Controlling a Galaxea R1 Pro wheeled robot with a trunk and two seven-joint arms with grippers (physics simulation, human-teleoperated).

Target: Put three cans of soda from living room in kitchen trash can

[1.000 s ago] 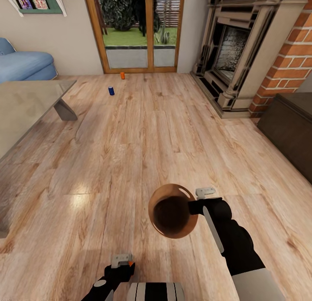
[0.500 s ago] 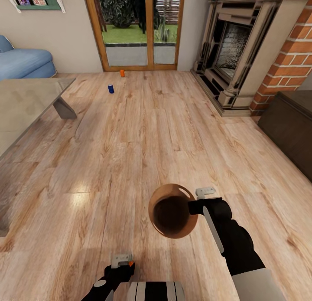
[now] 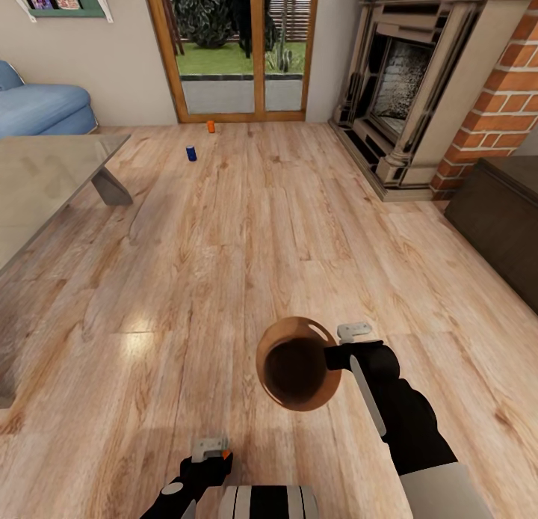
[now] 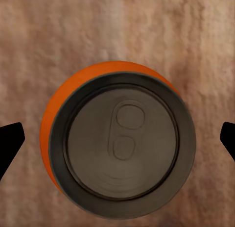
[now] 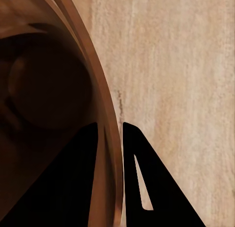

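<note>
At nine o'clock in the head view stands the glass table (image 3: 45,182), the blue sofa (image 3: 45,108) beyond it. Toward eleven, a dark blue soda can (image 3: 191,153) and an orange soda can (image 3: 211,126) stand on the plank floor (image 3: 246,227) near the glass doors (image 3: 235,48). At six, the left gripper (image 4: 117,138) — fingers spread wide — frames another orange can (image 4: 120,146) without touching it. At five, the right gripper (image 5: 113,138) pinches the trash can (image 3: 295,373) by its rim. The fireplace (image 3: 407,85) sits at one o'clock.
</note>
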